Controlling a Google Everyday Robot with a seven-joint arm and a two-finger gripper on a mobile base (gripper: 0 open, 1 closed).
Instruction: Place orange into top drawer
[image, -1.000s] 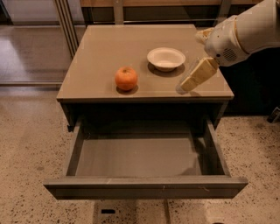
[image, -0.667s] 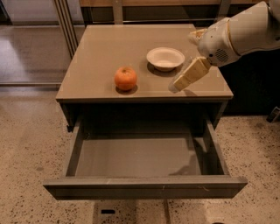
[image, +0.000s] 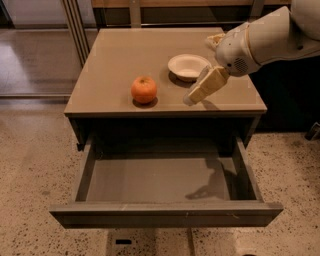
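Note:
The orange (image: 144, 89) sits on the tan cabinet top (image: 115, 65), left of centre near the front edge. The top drawer (image: 160, 182) is pulled out below it, its grey floor bare. My gripper (image: 192, 98) hangs from the white arm at the right, pointing down-left over the cabinet top. Its tip is to the right of the orange, apart from it, and just in front of the cream-white bowl (image: 188, 65). It holds nothing.
The drawer's front panel (image: 165, 215) juts toward the camera over speckled floor. Metal rails (image: 75, 25) stand at the back left. A dark space lies right of the cabinet.
My gripper has moved left and slightly forward across the cabinet top, closer to the orange. The orange, bowl and drawer have not moved.

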